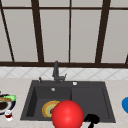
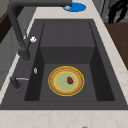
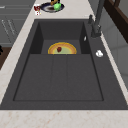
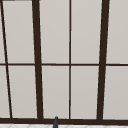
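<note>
Right hand point(image 1: 91, 119) at lower right of front frame, by front edge of sink point(image 1: 87, 97); fingers loose and spread, holding nothing. Red ball point(image 1: 67, 114) at lower centre, just left of hand; contact unclear. Striped plate point(image 2: 52, 75) lies in left basin. Risk: ball hides part of plate in front frame.

Plate point(image 1: 48, 108) half behind red ball point(image 1: 67, 114); hand point(image 1: 92, 119) cut off below.
</note>
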`<state>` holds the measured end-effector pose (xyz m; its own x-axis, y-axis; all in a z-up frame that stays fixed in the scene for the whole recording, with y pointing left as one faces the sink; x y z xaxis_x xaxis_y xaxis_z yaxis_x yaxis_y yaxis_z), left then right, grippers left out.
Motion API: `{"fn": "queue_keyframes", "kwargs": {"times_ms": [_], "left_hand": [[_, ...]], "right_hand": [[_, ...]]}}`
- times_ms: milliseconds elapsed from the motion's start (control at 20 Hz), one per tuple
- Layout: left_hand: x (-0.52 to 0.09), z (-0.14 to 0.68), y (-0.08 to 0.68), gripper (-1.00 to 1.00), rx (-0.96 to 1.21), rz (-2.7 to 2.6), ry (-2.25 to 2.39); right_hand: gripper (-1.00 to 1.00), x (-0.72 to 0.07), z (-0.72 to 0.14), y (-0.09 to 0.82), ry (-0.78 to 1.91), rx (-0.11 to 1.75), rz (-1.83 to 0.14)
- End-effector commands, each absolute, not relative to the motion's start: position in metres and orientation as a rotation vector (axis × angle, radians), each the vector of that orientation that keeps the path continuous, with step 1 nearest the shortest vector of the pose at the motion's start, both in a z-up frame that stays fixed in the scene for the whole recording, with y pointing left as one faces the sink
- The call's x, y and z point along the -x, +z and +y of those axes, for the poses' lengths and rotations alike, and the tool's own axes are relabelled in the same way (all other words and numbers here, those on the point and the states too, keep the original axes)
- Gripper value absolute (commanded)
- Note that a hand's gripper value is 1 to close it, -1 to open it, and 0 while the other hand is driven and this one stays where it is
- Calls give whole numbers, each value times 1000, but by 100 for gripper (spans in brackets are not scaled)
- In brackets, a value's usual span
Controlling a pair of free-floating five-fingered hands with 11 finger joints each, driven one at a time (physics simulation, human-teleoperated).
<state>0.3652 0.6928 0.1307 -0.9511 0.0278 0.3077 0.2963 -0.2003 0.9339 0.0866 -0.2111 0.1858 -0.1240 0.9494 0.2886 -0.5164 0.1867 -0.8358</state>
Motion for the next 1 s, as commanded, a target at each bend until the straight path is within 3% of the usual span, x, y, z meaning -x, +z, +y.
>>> {"fn": "queue_keyframes", "kwargs": {"times_ms": [0, 950], "left_hand": [[-365, 693, 152, 100, 422, -1829, -2330], [-343, 653, 251, 100, 400, -1830, -2262]], "right_hand": [[0, -87, -211, 186, 1363, 542, -1057], [0, -87, -211, 186, 1363, 542, -1057]]}}
